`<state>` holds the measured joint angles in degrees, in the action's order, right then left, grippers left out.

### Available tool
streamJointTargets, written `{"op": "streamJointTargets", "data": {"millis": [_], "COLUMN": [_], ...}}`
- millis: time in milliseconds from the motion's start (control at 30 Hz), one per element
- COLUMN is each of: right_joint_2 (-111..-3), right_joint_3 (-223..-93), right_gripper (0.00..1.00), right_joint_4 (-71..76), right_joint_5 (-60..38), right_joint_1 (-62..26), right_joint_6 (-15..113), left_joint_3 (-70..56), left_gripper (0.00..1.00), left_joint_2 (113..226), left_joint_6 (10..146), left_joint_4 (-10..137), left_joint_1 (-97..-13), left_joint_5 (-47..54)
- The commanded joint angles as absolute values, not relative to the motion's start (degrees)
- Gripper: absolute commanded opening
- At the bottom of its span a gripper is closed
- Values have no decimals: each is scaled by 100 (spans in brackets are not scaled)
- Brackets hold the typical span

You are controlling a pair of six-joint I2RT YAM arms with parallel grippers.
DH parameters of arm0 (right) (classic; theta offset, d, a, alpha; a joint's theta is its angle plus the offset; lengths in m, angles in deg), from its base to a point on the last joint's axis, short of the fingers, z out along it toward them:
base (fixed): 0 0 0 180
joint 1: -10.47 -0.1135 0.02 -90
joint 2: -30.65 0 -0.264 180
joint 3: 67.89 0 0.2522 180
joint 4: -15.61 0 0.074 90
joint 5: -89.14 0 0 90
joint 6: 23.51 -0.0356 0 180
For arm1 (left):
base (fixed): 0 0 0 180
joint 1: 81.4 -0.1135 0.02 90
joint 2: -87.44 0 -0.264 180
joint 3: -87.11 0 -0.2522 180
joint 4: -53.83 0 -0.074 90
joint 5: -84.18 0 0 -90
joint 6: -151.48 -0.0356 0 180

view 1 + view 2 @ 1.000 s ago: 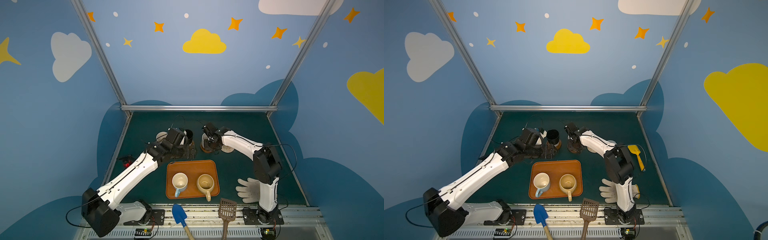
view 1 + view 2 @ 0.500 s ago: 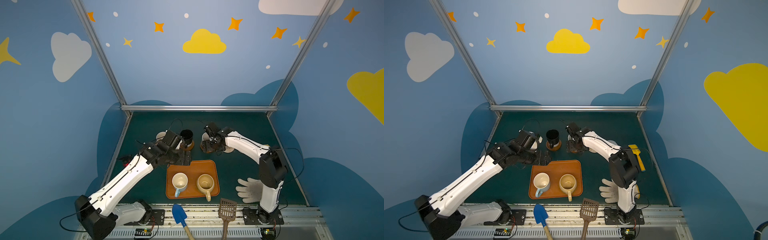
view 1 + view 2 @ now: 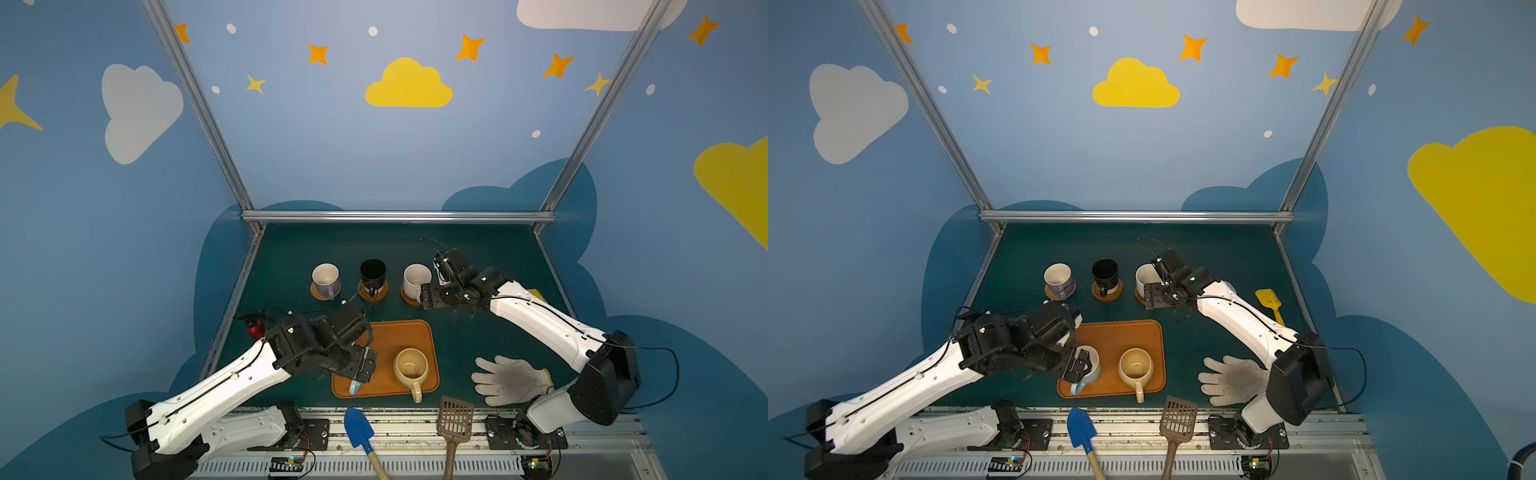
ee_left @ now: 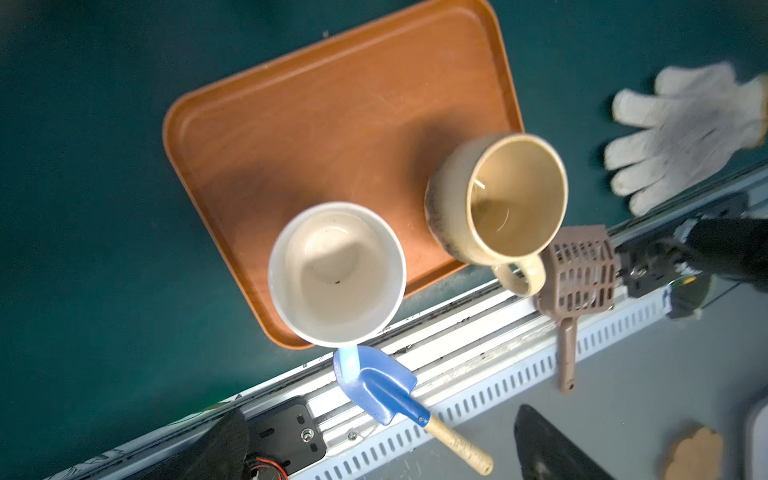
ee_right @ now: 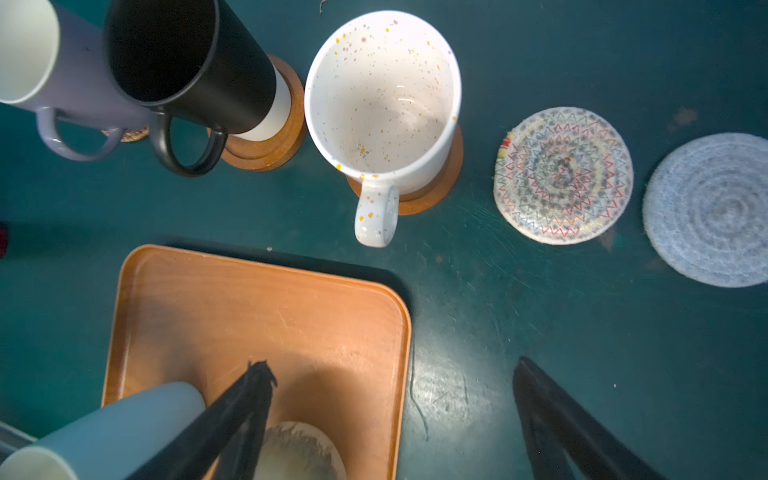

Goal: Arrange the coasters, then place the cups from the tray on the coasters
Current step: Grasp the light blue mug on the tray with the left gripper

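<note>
In the right wrist view the right gripper (image 5: 390, 419) stands wide open and empty at six o'clock of the speckled mug (image 5: 382, 95), already on its wooden coaster (image 5: 432, 189), while the left gripper (image 3: 1079, 365), open and empty too, hovers over the light blue mug (image 4: 336, 274) on the tray (image 4: 332, 104), probably to take it next.

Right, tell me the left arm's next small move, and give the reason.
Probably lower the open left gripper around the light blue mug and close. It hangs right over that mug on the tray, and two rope coasters stand bare beside the speckled mug.
</note>
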<state>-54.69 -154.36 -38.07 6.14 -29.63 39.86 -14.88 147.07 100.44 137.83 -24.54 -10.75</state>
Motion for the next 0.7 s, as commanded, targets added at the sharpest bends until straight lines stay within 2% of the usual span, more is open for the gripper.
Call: {"op": "streamJointTargets", "data": {"millis": [0,100,200,400,567,600,667], "right_joint_2": [-5002,-4700,-4427,-4053,-3918,-3896,-3895], "right_joint_3": [-15228,-15069,-14925,-14745,-14570,-14507,-14411], "right_gripper": [91,90,90,89,89,89,89], "right_joint_4": [-3358,-3206,-3095,-3171,-3159,-3087,-2974], "right_joint_5": [564,498,433,488,525,497,423], "right_joint_1": [-2844,-2765,-2674,-2533,-2497,-2503,-2470], "right_joint_6": [4017,3956,3914,4017,4027,4005,3945], "left_joint_3": [-1846,-2176,-2558,-3109,-3265,-3309,-3406], "left_gripper": [100,99,92,78,75,73,62], "left_joint_2": [14627,14608,14554,14658,14750,14803,14906], "left_joint_6": [10624,10878,10903,11454,11688,11707,11660], "left_joint_4": [13682,13439,12899,12488,12564,12545,12380], "left_joint_1": [-2155,-1948,-1801,-1705,-1479,-1462,-1458], "left_joint_5": [-1602,-2100,-2287,-1765,-1723,-1733,-1759]}}
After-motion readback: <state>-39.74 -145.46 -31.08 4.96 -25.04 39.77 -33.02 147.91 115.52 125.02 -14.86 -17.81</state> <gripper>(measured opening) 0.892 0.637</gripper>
